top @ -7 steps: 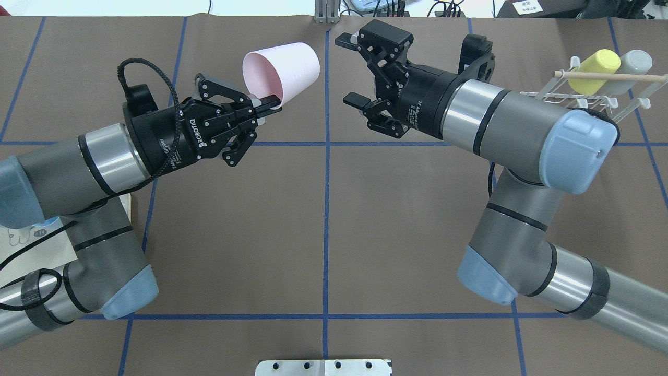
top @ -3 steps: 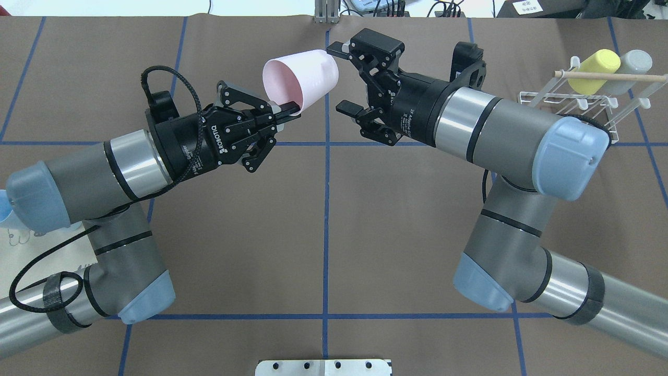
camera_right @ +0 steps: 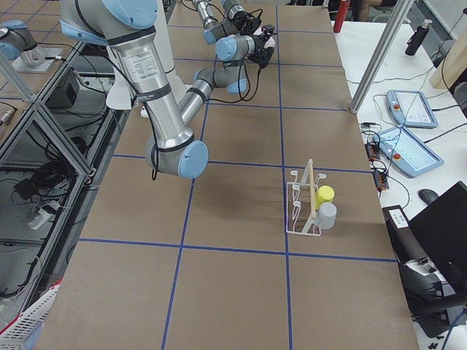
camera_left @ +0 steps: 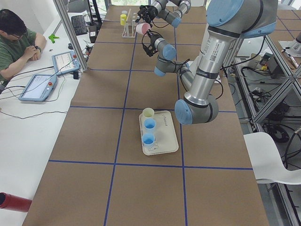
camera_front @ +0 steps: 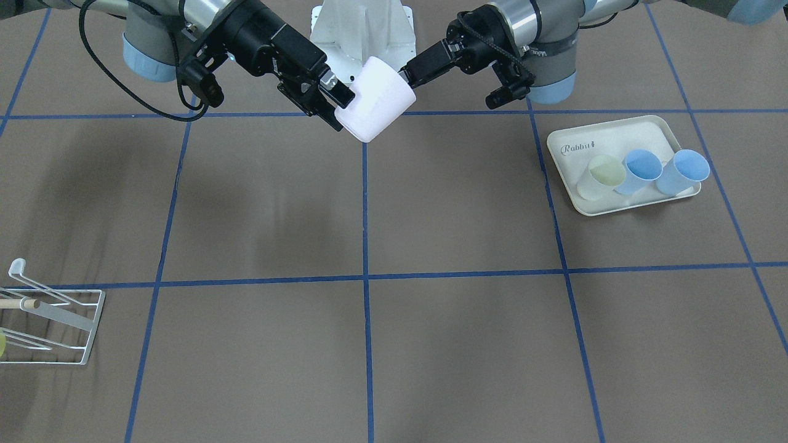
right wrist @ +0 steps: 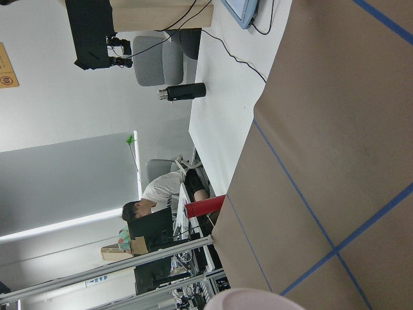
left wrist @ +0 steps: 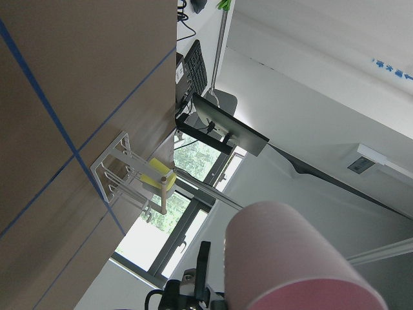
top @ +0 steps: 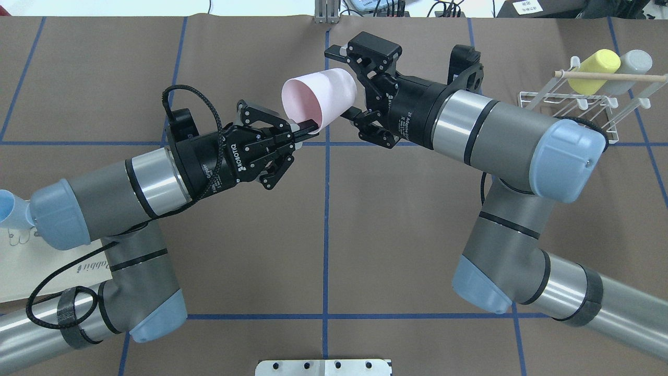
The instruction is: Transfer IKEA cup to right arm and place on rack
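The pink cup (top: pixel 321 96) lies on its side in the air above the table's far middle, mouth toward my left arm. My left gripper (top: pixel 308 125) is shut on the cup's rim. My right gripper (top: pixel 340 82) is open, with one finger on each side of the cup's base end; the upper finger stands clear of the wall. In the front view the cup (camera_front: pixel 375 98) hangs between the left gripper (camera_front: pixel 409 74) and the right gripper (camera_front: pixel 341 107). The white wire rack (top: pixel 569 99) with its wooden dowel stands at the far right behind the right arm.
A yellow cup (top: pixel 595 70) and a grey cup (top: pixel 631 65) sit on the rack. The cream rabbit tray (camera_front: pixel 615 132) holds a pale yellow cup and two blue cups on my left side. Operator tablets lie beyond the table's far edge.
My left arm has carried the cup right and slightly nearer. My right gripper has moved left, so the cup's base now sits between its open fingers.
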Controlling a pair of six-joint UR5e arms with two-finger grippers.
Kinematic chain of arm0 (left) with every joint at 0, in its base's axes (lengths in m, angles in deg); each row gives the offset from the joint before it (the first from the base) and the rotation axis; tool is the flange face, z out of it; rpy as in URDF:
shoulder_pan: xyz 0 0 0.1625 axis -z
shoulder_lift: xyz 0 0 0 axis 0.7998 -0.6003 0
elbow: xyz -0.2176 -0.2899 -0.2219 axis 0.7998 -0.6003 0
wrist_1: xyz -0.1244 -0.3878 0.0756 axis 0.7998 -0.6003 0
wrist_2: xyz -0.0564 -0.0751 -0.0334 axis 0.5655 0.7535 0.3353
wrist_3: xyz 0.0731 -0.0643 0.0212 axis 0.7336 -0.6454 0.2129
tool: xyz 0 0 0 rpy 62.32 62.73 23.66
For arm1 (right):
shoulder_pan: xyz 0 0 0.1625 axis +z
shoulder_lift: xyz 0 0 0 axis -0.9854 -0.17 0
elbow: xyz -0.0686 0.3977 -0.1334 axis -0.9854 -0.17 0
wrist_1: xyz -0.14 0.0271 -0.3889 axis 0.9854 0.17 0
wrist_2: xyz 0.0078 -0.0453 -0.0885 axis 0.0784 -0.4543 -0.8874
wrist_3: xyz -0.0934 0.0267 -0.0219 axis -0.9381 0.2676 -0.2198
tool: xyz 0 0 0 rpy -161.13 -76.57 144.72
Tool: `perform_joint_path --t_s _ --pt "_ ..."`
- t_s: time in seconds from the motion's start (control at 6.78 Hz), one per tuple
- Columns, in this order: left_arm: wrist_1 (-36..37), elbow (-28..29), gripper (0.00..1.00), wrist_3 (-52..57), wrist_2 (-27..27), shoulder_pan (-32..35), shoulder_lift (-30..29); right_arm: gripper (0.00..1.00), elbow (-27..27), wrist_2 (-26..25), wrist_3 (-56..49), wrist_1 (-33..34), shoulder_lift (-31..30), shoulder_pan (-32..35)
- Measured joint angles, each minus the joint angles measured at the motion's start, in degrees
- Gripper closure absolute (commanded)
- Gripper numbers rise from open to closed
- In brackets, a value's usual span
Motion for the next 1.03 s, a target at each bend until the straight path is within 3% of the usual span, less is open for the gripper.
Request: perform_joint_path --t_s 0.15,0.29,0.44,0.59,1.03 --pt "0.2 0.1 1.00 0.1 -0.8 -0.7 -0.9 0.01 0.0 0.0 0.0 0.0 0.0 -0.1" --pt "0.4 0.2 1.00 0.1 -2.0 -1.5 -1.8 0.68 0.0 0.0 0.0 0.0 0.0 -0.2" --pt "0.6 0.4 0.28 0.1 -3.3 -2.2 -2.5 1.00 0.0 0.0 0.3 -0.1 0.0 -0.2" --pt "1.1 0.6 0.00 0.2 -4.3 -2.6 -3.1 1.00 -0.1 0.0 1.4 -0.4 -0.1 -0.2" --pt "4.9 -1.1 0.00 3.2 -4.9 -1.8 -2.5 1.00 -1.0 0.0 0.4 -1.0 -0.6 1.7"
